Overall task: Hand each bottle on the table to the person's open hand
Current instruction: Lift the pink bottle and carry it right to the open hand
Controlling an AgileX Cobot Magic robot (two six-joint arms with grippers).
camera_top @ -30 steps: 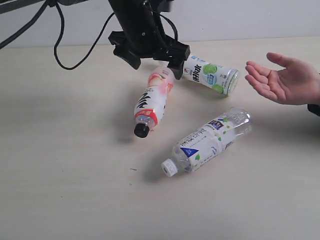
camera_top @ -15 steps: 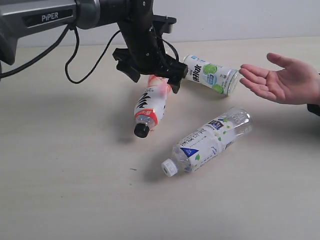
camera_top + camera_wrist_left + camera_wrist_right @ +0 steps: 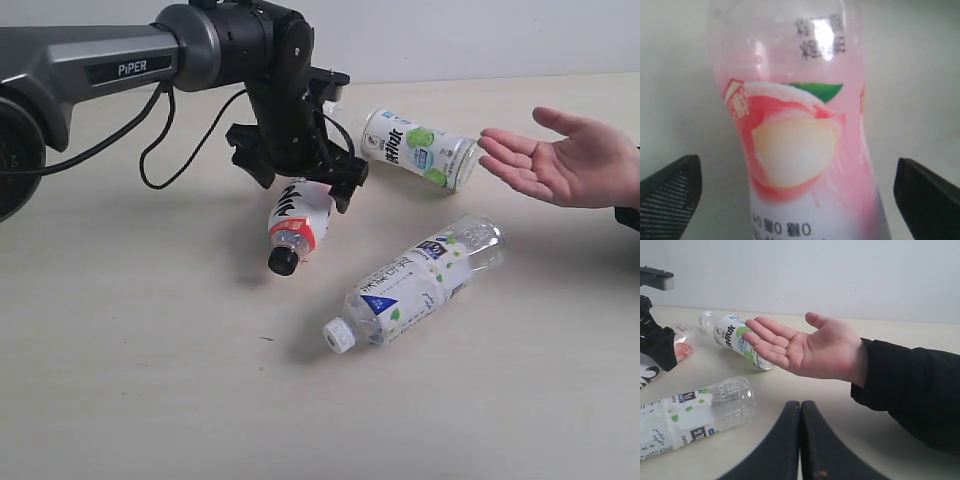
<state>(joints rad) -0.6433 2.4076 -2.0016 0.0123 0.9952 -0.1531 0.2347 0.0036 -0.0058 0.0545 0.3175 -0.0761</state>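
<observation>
Currently the left gripper (image 3: 300, 183), jaws spread, straddles the pink-labelled bottle (image 3: 297, 215) without contact. Bottle lies flat on the table (image 3: 150, 380), long axis across the jaw line, black cap (image 3: 283, 262) pointing away from the arm. Right gripper (image 3: 800, 440), pressed shut, is farther off. Since half a second ago the left gripper sits lower over the body.

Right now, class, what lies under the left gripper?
The black-capped pink bottle lies on the table, between the open fingers of the left gripper. Its cap end shows; the gripper covers its base in the exterior view.
</observation>
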